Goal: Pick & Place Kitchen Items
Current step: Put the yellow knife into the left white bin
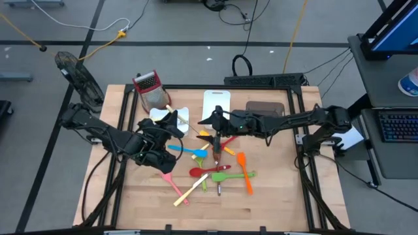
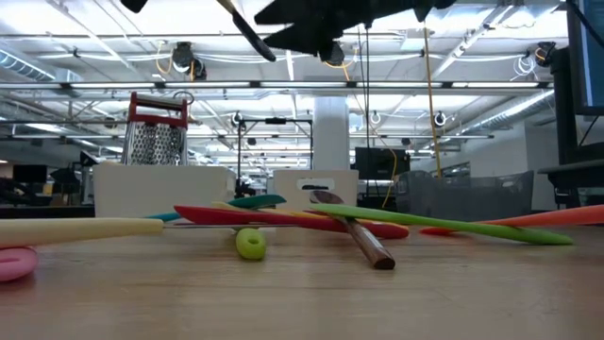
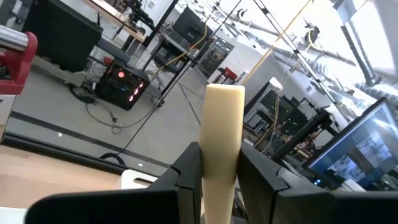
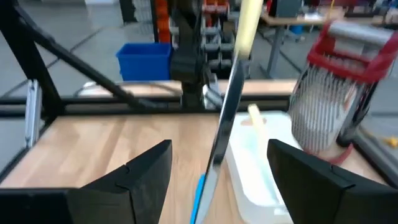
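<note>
My left gripper [image 1: 173, 123] is above the table's middle left, shut on a slim utensil with a cream handle [image 3: 222, 118] and a thin metal shaft [image 4: 224, 118]. My right gripper [image 1: 208, 121] is open and empty, lower than the left gripper and just to its right, facing it; its own view shows the held utensil between its fingers [image 4: 217, 180] but farther off. Several utensils lie crossed on the table's middle: a blue spoon [image 1: 186, 150], a red spoon [image 1: 201, 171], a green spatula [image 1: 230, 176], an orange spatula [image 1: 245, 173], a pink one [image 1: 173, 184] and a cream one [image 1: 191, 190]. My left gripper pinches the cream handle [image 3: 217, 177] between its two fingers, which lie across it. The handle's free end [image 3: 225, 93] sticks out above the fingers and points up. The metal shaft slants down below, and the low view shows its dark lower end [image 2: 247, 33] high above the table.
A red-topped metal grater [image 1: 150, 88] stands at the far left. A white tray [image 1: 181, 114] with a cream stick [image 4: 255, 117] lies by it. A white board [image 1: 217, 99] and a brown tray [image 1: 264, 108] lie at the far side. Bare wood shows toward the near edge.
</note>
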You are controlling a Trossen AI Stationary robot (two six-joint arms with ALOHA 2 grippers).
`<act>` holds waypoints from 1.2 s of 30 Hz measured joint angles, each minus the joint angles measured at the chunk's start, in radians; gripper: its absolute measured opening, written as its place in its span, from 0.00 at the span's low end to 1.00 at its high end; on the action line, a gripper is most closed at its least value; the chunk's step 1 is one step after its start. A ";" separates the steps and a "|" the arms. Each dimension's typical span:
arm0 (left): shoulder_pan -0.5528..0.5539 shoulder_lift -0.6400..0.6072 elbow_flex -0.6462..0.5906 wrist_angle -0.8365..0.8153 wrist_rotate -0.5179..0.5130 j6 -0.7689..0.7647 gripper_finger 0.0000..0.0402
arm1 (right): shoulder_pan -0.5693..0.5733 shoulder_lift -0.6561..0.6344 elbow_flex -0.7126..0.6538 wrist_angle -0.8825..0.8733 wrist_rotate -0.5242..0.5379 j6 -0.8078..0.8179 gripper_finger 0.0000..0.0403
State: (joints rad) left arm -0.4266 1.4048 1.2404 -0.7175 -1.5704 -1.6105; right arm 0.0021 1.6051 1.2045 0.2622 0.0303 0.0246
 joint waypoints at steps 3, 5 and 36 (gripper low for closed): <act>0.006 0.000 0.000 0.048 0.000 0.047 0.16 | 0.000 0.014 0.015 0.017 0.001 0.012 0.65; 0.007 0.000 0.000 0.085 0.000 0.082 0.17 | -0.001 0.025 0.018 0.021 0.012 0.012 0.64; 0.007 0.000 0.000 0.335 0.040 0.334 0.20 | -0.012 0.051 0.014 0.049 0.078 0.024 0.02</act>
State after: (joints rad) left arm -0.4193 1.4048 1.2404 -0.3830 -1.5303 -1.2770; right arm -0.0097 1.6558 1.2182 0.3113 0.1081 0.0483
